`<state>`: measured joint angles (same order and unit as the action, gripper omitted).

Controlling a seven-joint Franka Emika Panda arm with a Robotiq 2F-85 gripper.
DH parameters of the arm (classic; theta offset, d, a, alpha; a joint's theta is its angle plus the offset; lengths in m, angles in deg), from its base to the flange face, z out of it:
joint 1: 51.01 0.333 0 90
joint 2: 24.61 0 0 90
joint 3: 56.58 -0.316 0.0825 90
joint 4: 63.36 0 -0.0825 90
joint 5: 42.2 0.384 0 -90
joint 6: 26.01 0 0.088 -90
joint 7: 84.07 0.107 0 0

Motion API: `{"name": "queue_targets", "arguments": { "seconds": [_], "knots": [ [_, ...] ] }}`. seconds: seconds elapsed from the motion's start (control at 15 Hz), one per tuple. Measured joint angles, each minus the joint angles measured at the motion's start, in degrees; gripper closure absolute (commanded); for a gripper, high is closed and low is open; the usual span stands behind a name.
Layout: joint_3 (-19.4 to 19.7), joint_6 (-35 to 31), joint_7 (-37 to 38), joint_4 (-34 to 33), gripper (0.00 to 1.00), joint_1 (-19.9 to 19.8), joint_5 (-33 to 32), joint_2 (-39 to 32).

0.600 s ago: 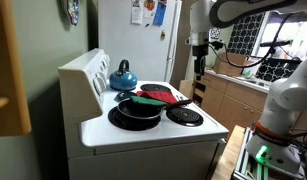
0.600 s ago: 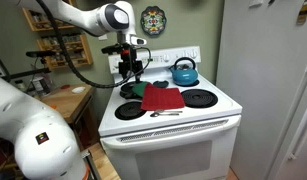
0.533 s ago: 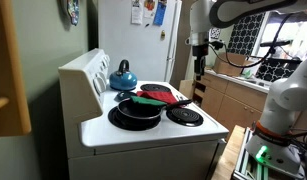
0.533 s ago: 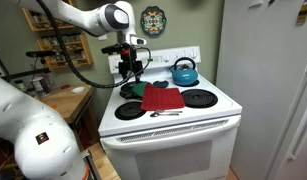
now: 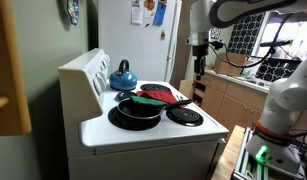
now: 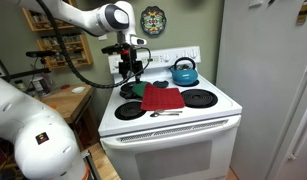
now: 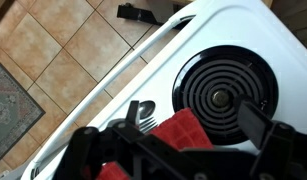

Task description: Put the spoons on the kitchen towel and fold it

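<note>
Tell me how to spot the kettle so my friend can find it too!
Find the big white stove. At the back of its top sits the kettle. It is the only blue, tall, round thing there: the red towel near it lies flat, and the burners are black.

red cloth towel (image 6: pixel 162 98), glossy white stove (image 6: pixel 193 150)
</note>
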<state>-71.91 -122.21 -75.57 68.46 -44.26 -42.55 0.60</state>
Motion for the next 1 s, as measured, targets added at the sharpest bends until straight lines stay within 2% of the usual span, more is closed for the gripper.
{"name": "queue_targets", "arguments": {
  "seconds": [0.2, 0.47, 0.6, 1.0],
  "knots": [
    [1.8, 0.3, 4.1, 1.0, 0.0, -0.3, 1.7, 0.0],
    [4.9, -0.8, 8.8, 7.3, 0.0, -1.5, 5.3, 1.7],
    [5.4, -1.6, 9.2, 9.4, 0.0, -1.9, 5.9, 2.1],
    [5.4, -1.6, 9.5, 9.6, 0.0, -1.9, 6.2, 2.8]
  ]
}}
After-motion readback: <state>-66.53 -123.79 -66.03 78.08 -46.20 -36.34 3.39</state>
